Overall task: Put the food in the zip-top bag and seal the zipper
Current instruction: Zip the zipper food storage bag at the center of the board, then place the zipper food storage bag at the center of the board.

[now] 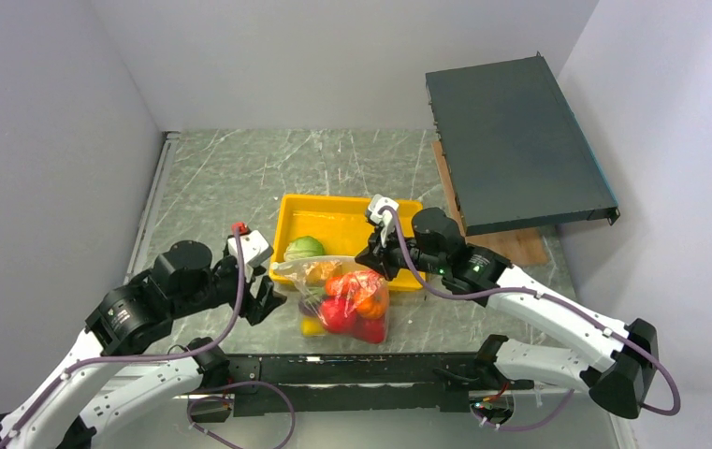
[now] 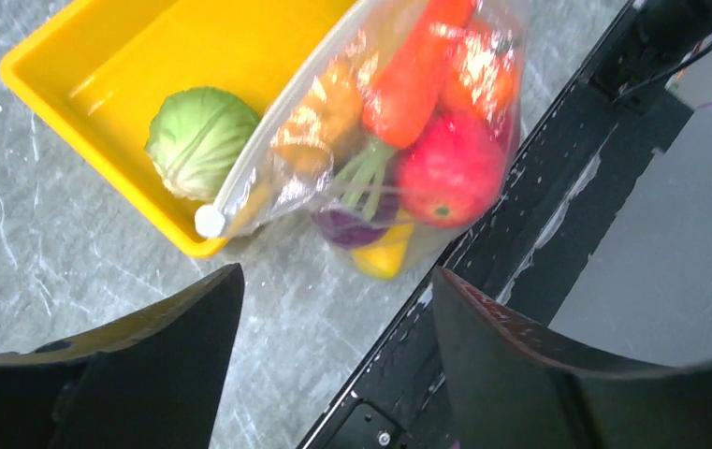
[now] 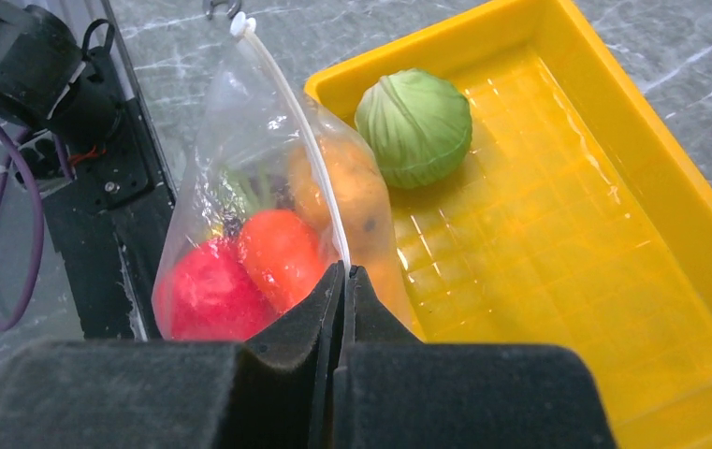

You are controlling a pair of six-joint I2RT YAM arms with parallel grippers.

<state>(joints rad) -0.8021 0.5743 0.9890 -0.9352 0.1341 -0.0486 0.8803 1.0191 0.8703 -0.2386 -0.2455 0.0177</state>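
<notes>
Bagged food (image 2: pixel 450 168) blurs behind plastic glare.
Right hand (image 3: pixel 344 273) pinches the zipper (image 3: pixel 300 131); left hand (image 2: pixel 338 285) gapes, clear of the bag (image 2: pixel 328 182).

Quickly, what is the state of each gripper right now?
Left gripper: open, holding nothing.
Right gripper: closed on the whitish zipper strip of the clear plastic bag.

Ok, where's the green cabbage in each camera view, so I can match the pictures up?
Top external: green cabbage just left of centre, in the near-left corner of the yellow tray.
Left wrist: cabbage upper left, in the tray, beside the zip-top bag.
Right wrist: cabbage upper centre, in the tray, right of the bag.
Shared landmark: the yellow tray.
</notes>
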